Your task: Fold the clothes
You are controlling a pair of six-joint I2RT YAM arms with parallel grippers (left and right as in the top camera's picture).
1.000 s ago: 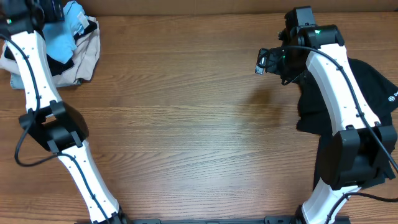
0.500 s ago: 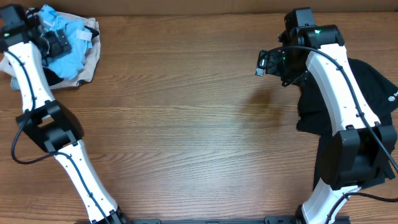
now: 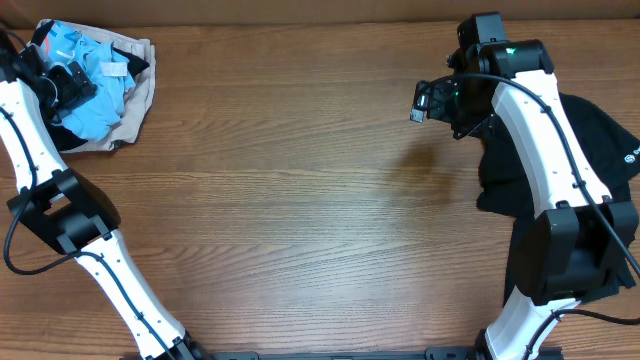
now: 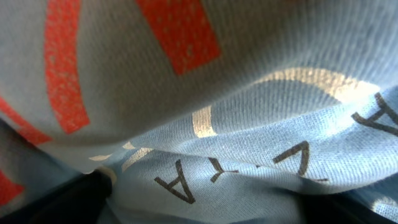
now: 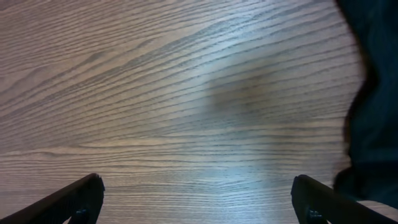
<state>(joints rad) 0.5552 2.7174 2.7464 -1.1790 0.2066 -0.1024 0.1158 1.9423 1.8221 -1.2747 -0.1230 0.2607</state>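
Observation:
A pile of clothes lies at the table's far left corner: a light blue garment [image 3: 90, 110] on top of a beige one [image 3: 135, 100], with black cloth underneath. My left gripper [image 3: 65, 82] is pressed into the light blue garment. The left wrist view is filled with that light blue fabric [image 4: 249, 168], which has printed letters and red marks, and my fingers show dark at the bottom corners. My right gripper [image 3: 428, 98] is open and empty above bare wood [image 5: 199, 205]. A black garment [image 3: 590, 140] lies at the right edge, under my right arm, and it also shows in the right wrist view [image 5: 376, 93].
The wooden table [image 3: 300, 200] stretches between the two arms. The back edge of the table runs close behind the pile and the right gripper.
My left gripper has come down into the pile. The light blue garment and the pile have shifted a little. The right arm has not moved.

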